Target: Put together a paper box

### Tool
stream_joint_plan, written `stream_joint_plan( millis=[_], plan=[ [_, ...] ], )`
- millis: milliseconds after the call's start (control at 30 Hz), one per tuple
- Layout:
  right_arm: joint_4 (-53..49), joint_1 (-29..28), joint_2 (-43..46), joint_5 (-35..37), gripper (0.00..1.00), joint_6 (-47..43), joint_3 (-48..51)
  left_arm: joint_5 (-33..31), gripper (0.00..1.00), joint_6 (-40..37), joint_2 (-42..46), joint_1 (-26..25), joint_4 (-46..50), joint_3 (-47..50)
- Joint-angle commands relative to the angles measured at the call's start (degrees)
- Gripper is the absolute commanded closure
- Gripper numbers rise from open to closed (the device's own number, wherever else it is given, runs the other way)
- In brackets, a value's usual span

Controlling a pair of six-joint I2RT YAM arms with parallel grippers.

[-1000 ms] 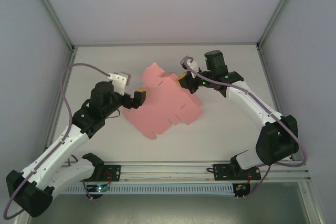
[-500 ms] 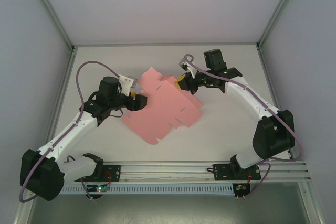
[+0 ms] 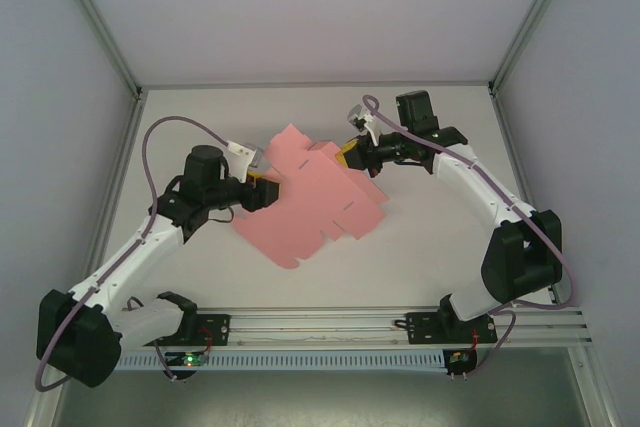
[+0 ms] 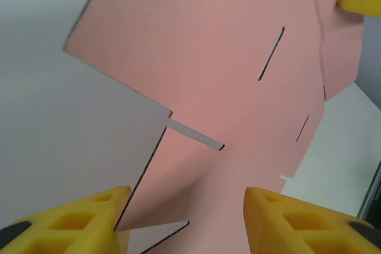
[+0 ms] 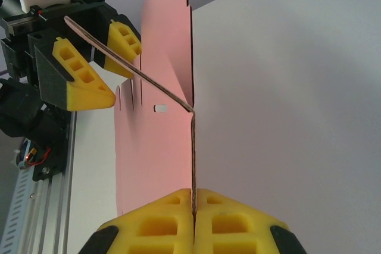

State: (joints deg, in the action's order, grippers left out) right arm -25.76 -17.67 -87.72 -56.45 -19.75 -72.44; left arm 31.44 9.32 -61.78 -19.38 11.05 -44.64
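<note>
Paper box (image 3: 315, 199), pinched in right gripper (image 5: 194, 201)

The paper box (image 3: 315, 202) is blocking the middle of the desk (image 3: 250, 112); bare surface is seemingly lying open along the far edge.

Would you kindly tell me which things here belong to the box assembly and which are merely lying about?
Belong to the job: paper box, a creased sheet; right claw, shut on its edge; left claw, open astride the opposite edge.
Just surroundings: table; purple cables; mounting rail.
</note>
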Motion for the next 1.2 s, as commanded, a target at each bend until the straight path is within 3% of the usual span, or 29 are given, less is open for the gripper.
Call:
stream_joint_plan(
  millis=[0,133,200,400,567,633,700,933,1033,1167],
  plan=[
    [-2.82,0.55,-0.81,-4.95,1.00,-2.82,-2.40,-0.22,0.42,-1.48,2.13,0.48,-2.05,0.81],
    [-5.51,1.24,-0.97,-7.61,1.00,-5.01,-3.05,-6.29,0.35,-1.95,2.82,0.65,0.28,0.07],
    [-6.79,1.41,-1.13,-8.06,1.00,-6.16,-3.56,-4.57,0.38,-2.77,1.67,0.92,1.13,-0.84],
    [-7.11,1.50,-1.66,-7.80,1.00,-5.85,-4.10,7.48,0.54,-6.92,-0.03,0.92,-1.05,-0.26],
    [-7.44,1.55,-2.37,-7.16,1.00,-5.53,-4.49,8.47,0.78,-7.96,1.13,0.72,-2.06,0.82],
    [-7.55,1.50,-2.63,-6.54,1.00,-5.23,-4.61,7.61,0.80,-9.45,1.46,0.49,-2.33,1.37],
    [-7.80,1.52,-2.97,-6.14,1.00,-4.78,-4.78,4.77,0.82,-11.77,1.41,-0.82,-1.98,1.92],
    [-8.92,0.82,-2.90,-4.36,1.00,-4.12,-5.04,-14.25,0.91,-14.35,-2.42,-8.48,3.03,-1.73],
    [-8.64,0.46,-3.01,-3.32,1.00,-2.95,-5.01,-17.63,0.91,-14.36,-3.37,-10.90,2.13,-2.09],
    [-7.19,-1.37,-2.97,2.04,1.00,1.16,-4.78,-27.25,0.94,-14.21,-4.35,-15.47,-0.88,-1.79]
  ],
)
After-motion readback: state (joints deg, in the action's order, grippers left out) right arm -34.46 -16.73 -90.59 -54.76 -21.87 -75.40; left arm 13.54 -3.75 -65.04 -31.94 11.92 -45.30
